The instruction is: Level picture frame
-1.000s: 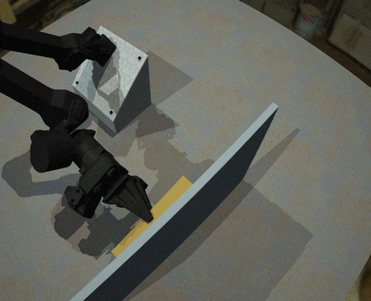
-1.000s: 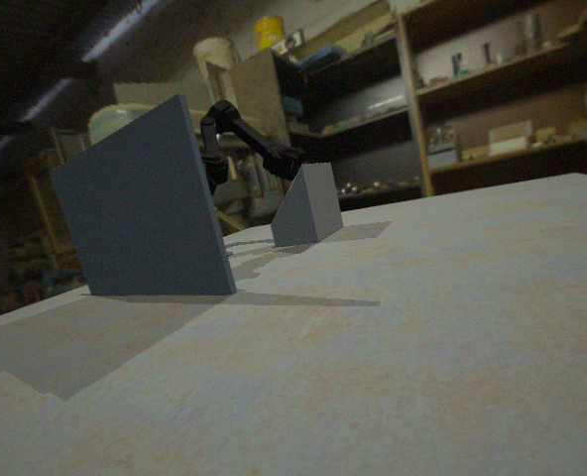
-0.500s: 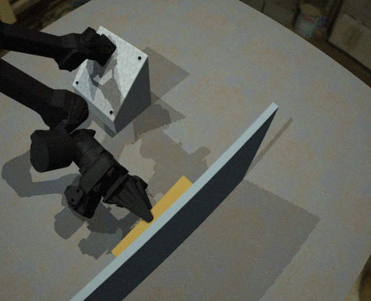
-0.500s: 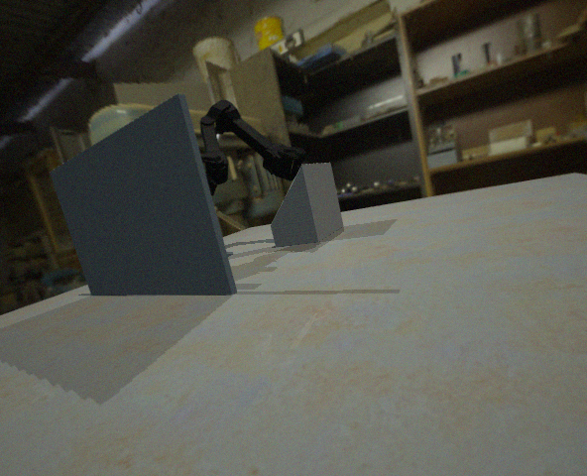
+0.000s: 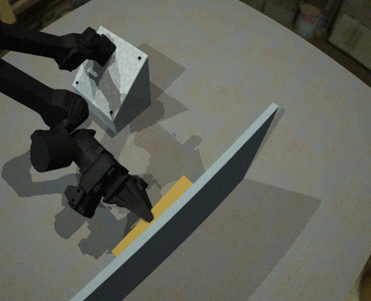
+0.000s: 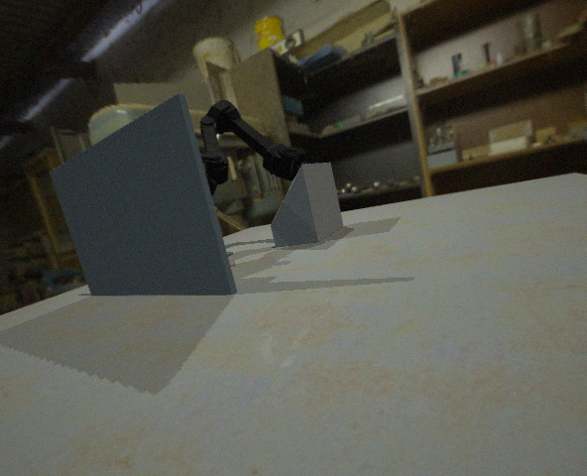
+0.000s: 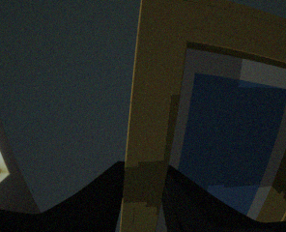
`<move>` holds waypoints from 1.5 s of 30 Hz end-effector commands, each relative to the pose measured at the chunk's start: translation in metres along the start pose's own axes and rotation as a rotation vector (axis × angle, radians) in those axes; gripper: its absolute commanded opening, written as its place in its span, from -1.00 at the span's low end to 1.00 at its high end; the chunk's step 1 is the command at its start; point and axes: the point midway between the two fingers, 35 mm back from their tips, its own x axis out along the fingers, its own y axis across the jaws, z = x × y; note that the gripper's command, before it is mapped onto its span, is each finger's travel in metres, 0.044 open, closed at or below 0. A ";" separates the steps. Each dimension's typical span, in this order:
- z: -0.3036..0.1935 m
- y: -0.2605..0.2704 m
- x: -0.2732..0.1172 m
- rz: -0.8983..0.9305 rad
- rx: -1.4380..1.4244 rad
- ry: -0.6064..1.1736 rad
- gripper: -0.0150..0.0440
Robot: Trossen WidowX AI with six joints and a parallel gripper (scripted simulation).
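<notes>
The picture frame (image 5: 172,195) (image 7: 155,97) is yellow-brown and lies against the near face of the upright blue-grey wall panel (image 5: 208,194) (image 6: 140,215) (image 7: 71,97). In the wrist view its left bar runs nearly upright and its top bar slopes down to the right, around a grey mat and a blue picture. My gripper (image 5: 151,220) (image 7: 143,170) is shut on the frame's left bar, with a finger on each side of it. The screw and the notched strip are hidden. In the exterior view the panel hides the frame and the fingers.
A pale speckled block (image 5: 132,61) (image 6: 325,202) with a sloping top and black dots stands on the table (image 5: 308,139) (image 6: 386,358) behind my gripper. Part of the arm (image 5: 33,42) (image 6: 253,135) passes over it. Shelves (image 6: 488,71) stand beyond the table.
</notes>
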 end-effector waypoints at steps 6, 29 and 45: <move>-0.002 0.000 0.001 0.010 -0.005 0.007 -0.49; -0.002 -0.005 0.001 0.006 -0.002 0.006 -0.49; -0.002 -0.005 0.001 0.007 -0.077 0.006 -0.49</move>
